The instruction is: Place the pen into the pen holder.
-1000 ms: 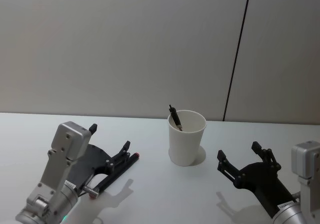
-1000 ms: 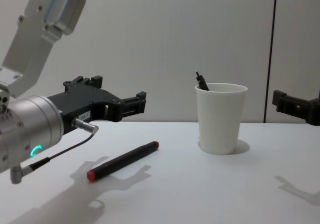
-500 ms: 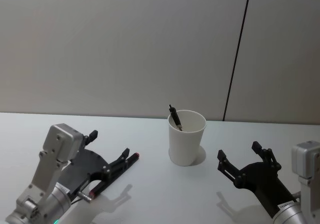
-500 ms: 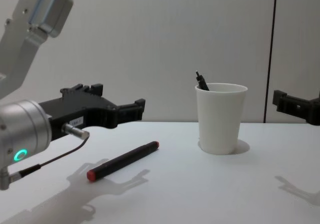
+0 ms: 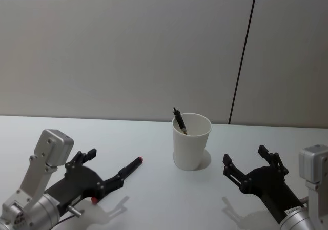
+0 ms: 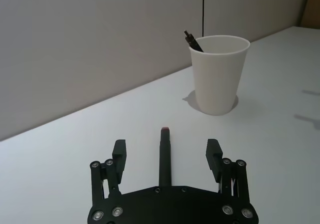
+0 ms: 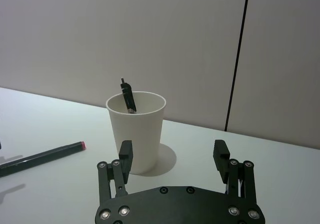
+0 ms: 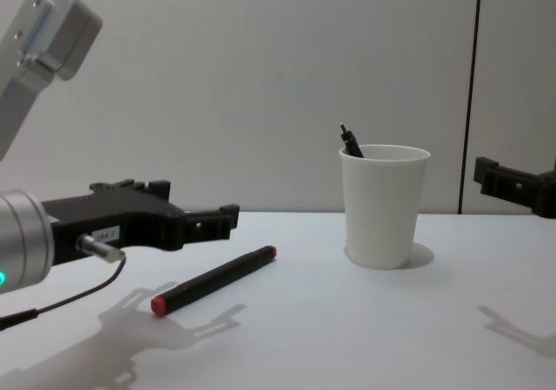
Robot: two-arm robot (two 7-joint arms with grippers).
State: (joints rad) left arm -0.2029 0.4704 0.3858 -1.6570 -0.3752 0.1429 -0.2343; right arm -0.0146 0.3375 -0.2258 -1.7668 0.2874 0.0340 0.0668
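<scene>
Although the left gripper (image 6: 166,148) is lined up with the pen (image 8: 215,279), its fingers stand spread and hold nothing. In the left wrist view the pen runs lengthways down the gap between them, touching neither. The chest view shows the gripper low over the table (image 8: 347,347), above the pen's near end.

The pen, black with red ends, lies flat on the table, well apart from the pen holder (image 5: 191,144) and on its left. The holder stands upright, with a dark pen-like item (image 5: 179,121) already leaning against its inner rim.

The right gripper (image 5: 247,158) is parked to the right of the holder, spread and empty.

Assessment: no part of the placement is complete. The grasp, the lift, the carry to the holder and the release over its mouth all remain outstanding.
</scene>
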